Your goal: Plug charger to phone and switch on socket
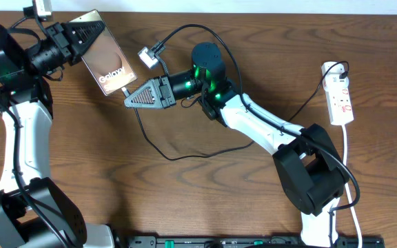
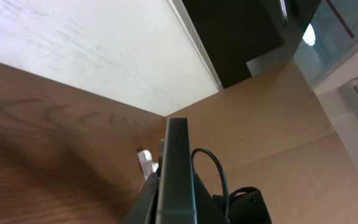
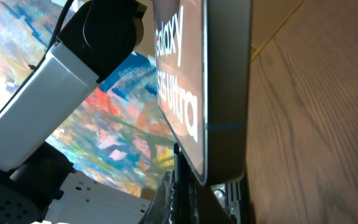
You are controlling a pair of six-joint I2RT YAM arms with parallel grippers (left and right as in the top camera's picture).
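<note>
The bronze-brown phone point(image 1: 106, 63) is held off the table at the back left, with my left gripper point(image 1: 87, 38) shut on its upper end. In the left wrist view the phone point(image 2: 178, 149) shows edge-on between the left gripper's point(image 2: 178, 190) jaws. My right gripper point(image 1: 131, 98) is shut on the plug end of the charger point(image 1: 164, 153), right at the phone's lower end. In the right wrist view the charger point(image 3: 180, 169) rises from the right gripper point(image 3: 185, 190) to the bottom edge of the phone point(image 3: 185, 81). Whether the tip is inside the port is hidden. The white socket point(image 1: 340, 93) lies at the far right.
The charger's thin cable loops across the middle of the wooden table point(image 1: 205, 200) toward the socket. A white cord point(image 1: 350, 172) runs from the socket toward the front edge. The right arm's base point(image 1: 312, 172) stands at the front right, and the left arm's base point(image 1: 29, 213) at the front left.
</note>
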